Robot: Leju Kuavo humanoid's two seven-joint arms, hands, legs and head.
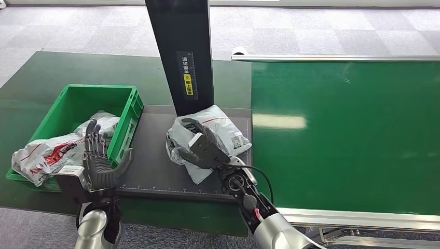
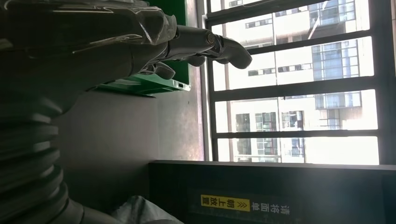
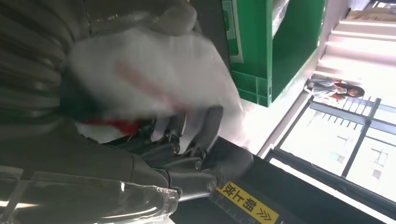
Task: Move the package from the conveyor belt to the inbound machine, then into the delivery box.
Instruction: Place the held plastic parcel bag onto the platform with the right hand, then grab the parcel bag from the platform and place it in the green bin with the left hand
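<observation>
Head view: right hand grips package, seemingly on inbound machine; left hand spread, holding nothing

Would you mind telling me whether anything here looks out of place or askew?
One white package droops over the near rim of the green delivery box instead of lying inside. Otherwise nothing: the right hand grips a crumpled package on the inbound machine's platform.
</observation>
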